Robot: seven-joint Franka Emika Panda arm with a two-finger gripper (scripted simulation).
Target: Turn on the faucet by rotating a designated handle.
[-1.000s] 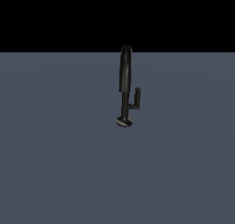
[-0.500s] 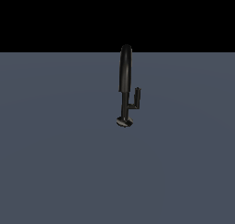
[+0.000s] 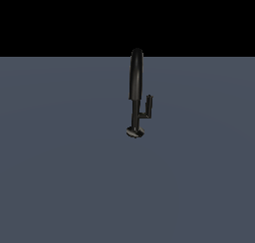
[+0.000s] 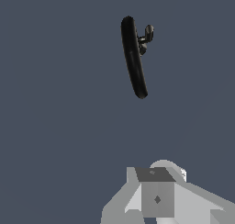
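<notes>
The faucet (image 3: 136, 77) is a small glossy black tap standing upright on a grey floor, with a thick arched spout, a thin stem and a round disc base (image 3: 134, 132). The handle (image 3: 147, 107), a thin L-shaped lever, branches from the stem toward the exterior view's right and bends upward. The wrist view looks down on the faucet spout (image 4: 133, 58), with the handle (image 4: 147, 36) beside it. My gripper (image 4: 157, 198) shows only as grey and white blocks at that picture's edge, well apart from the faucet. Its fingers are not clearly separable. No arm appears in the exterior view.
A flat grey-blue floor (image 3: 64, 177) extends all around the faucet, under a black background (image 3: 60, 18).
</notes>
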